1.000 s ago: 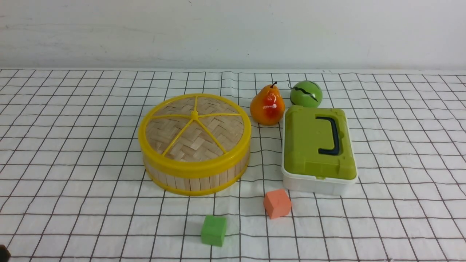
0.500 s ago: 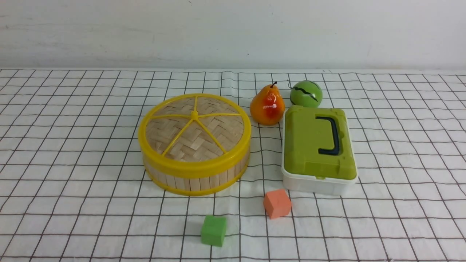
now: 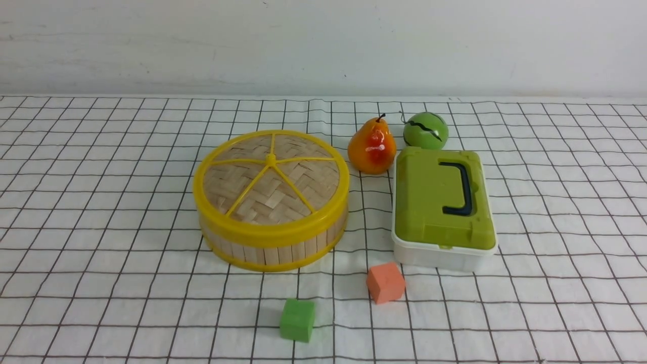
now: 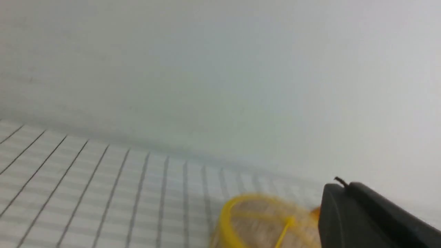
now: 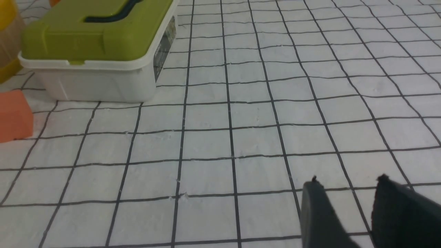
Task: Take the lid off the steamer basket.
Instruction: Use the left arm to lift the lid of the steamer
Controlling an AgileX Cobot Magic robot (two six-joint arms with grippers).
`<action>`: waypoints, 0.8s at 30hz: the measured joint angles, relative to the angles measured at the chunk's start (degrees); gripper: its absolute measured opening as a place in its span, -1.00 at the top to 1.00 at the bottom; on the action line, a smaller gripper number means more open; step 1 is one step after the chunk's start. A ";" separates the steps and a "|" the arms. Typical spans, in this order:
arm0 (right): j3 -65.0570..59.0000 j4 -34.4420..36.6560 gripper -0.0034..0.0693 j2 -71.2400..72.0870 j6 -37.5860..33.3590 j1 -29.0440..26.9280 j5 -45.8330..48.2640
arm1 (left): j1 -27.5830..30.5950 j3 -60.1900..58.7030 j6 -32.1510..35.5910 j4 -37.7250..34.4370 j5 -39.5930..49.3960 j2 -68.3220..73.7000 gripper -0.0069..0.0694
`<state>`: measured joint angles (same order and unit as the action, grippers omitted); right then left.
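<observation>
The lid (image 3: 271, 177) sits flush on the steamer basket (image 3: 273, 250), at 9 o'clock from the green-topped box (image 3: 440, 212); my left gripper (image 4: 339, 188) is clenched empty, my right gripper (image 5: 348, 181) parted, empty. I'd open the left, pinch the yellow rim at its 8 o'clock, and lift straight up so the basket doesn't drag.

High front, low wrists (common lid (image 3: 270, 177))

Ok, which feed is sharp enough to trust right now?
Front view: sharp, evenly lit, only soft shadows beside the steamer basket. Left wrist view: blurred, the lid smeared, mostly wall. Right wrist view: crisp on the checked cloth.
</observation>
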<state>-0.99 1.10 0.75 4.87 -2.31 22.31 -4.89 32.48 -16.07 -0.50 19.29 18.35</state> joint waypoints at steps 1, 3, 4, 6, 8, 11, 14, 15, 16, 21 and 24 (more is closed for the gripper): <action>0.00 0.00 0.25 0.00 0.00 0.00 0.00 | 0.00 1.19 0.44 1.56 3.35 3.29 0.85; 0.00 0.00 0.25 0.00 0.00 0.00 0.00 | 0.00 1.70 -0.26 2.51 7.16 9.74 0.85; 0.00 0.00 0.25 0.00 0.00 0.00 0.00 | 0.00 1.79 -1.23 2.07 8.42 13.06 0.85; 0.00 0.00 0.25 0.00 0.00 0.00 0.00 | 0.00 1.84 -1.41 -2.22 9.62 19.53 0.85; 0.00 0.00 0.25 0.00 0.00 0.00 0.00 | 0.00 2.10 2.84 -10.92 10.28 24.89 0.85; 0.00 0.00 0.25 0.00 0.00 0.00 0.00 | 0.00 3.74 17.35 -27.99 12.15 32.21 0.85; 0.00 0.00 0.25 0.00 0.00 0.00 0.00 | 0.00 6.63 32.91 -43.48 14.48 38.18 0.85; 0.00 0.00 0.25 0.00 0.00 0.00 0.00 | -0.06 8.18 37.50 -48.31 15.33 40.51 0.85; 0.00 0.00 0.25 0.00 0.00 0.00 0.00 | -0.10 10.37 41.89 -52.60 16.25 43.86 0.85; 0.00 0.00 0.25 0.00 0.00 0.00 0.00 | -0.10 22.22 44.37 -53.72 20.11 54.43 0.85; 0.00 0.00 0.25 0.00 0.00 0.00 0.00 | -0.44 30.81 38.46 -45.57 22.57 61.20 0.85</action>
<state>-0.99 1.10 0.75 4.87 -2.31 22.31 -5.34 63.30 22.39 -46.06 41.86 79.55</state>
